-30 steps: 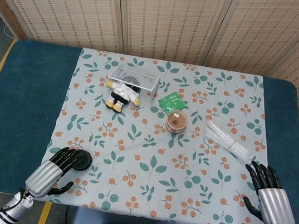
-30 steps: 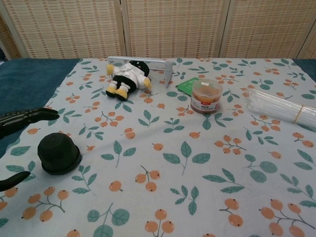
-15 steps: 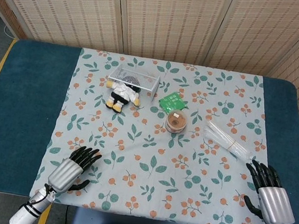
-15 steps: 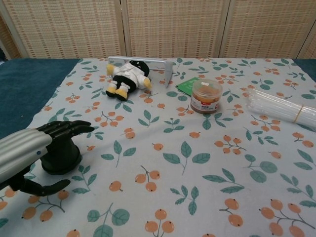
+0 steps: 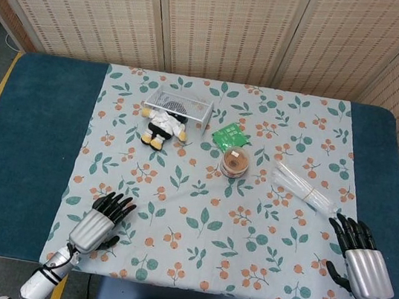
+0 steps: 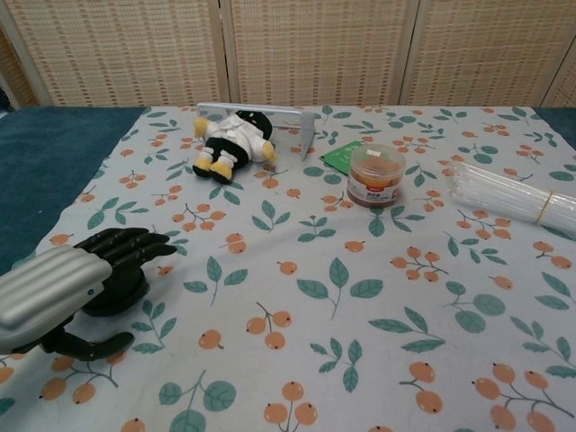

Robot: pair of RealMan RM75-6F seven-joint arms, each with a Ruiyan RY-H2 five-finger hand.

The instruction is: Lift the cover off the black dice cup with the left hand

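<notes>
The black dice cup (image 6: 129, 286) stands on the floral cloth at the near left, mostly covered by my left hand (image 6: 72, 288). That hand lies over the cup's top with its fingers (image 6: 135, 245) stretched past the far side and the thumb (image 6: 88, 346) low on the near side, apart from the cup. In the head view the left hand (image 5: 100, 223) hides most of the cup. My right hand (image 5: 358, 260) hovers at the near right edge of the table, fingers apart and holding nothing.
A plush doll (image 6: 229, 139) leans against a silver box (image 5: 178, 104) at the back. A brown jar (image 6: 375, 175) and a green packet (image 5: 230, 135) sit mid-table. A bundle of clear sticks (image 5: 304, 186) lies to the right.
My left hand has swung from the cup's left side to over its top and settled lower around it. The right hand has stayed put.
</notes>
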